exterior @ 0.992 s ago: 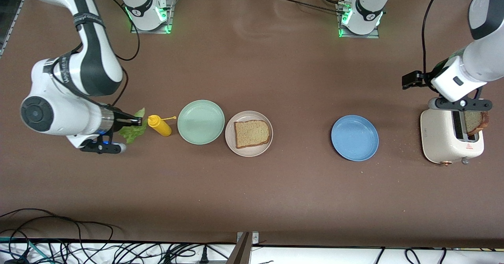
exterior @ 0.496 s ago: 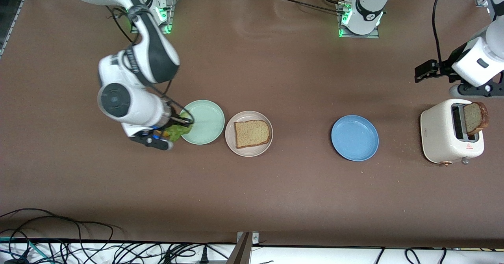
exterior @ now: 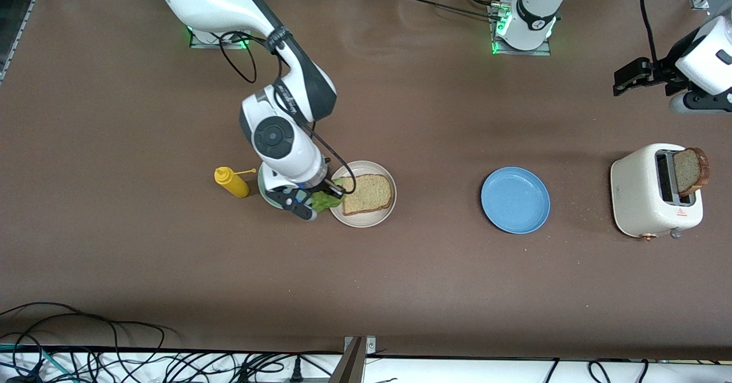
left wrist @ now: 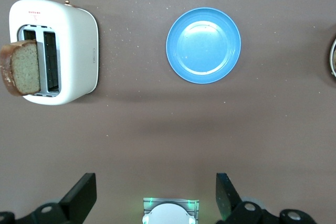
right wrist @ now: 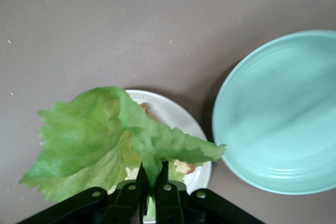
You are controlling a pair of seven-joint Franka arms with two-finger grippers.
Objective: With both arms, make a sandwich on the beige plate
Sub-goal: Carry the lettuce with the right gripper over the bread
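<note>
The right gripper (exterior: 327, 191) was pinched tight on the lettuce leaf (exterior: 326, 200), hanging it over the edge of the beige plate (exterior: 374, 218) that faces the mint-green plate (right wrist: 278, 114), with most of the leaf trailing off toward that neighbour. What worried me was the drop: if the fingers let go there, the leaf would likely slide off the rim or land half on the table, because only its tip reached the bread slice (exterior: 367, 193). The leaf was also limp and curled on itself in the right wrist view, so it might fall folded instead of flat. From where I stood I could not tell whether it already brushed the bread. That slice lay flat, brown-crusted, in the middle of the plate, roughly midway along the table (exterior: 400, 286). The second slice (exterior: 691, 170) stood up out of the toaster (exterior: 640, 194) near the left arm's end, untouched, beside the blue plate (exterior: 515, 200). The left gripper (left wrist: 155, 196) waited with its fingers spread wide, holding nothing, over bare table close to the toaster. A yellow squeeze bottle (exterior: 231, 182) stood beside the mint-green plate.
</note>
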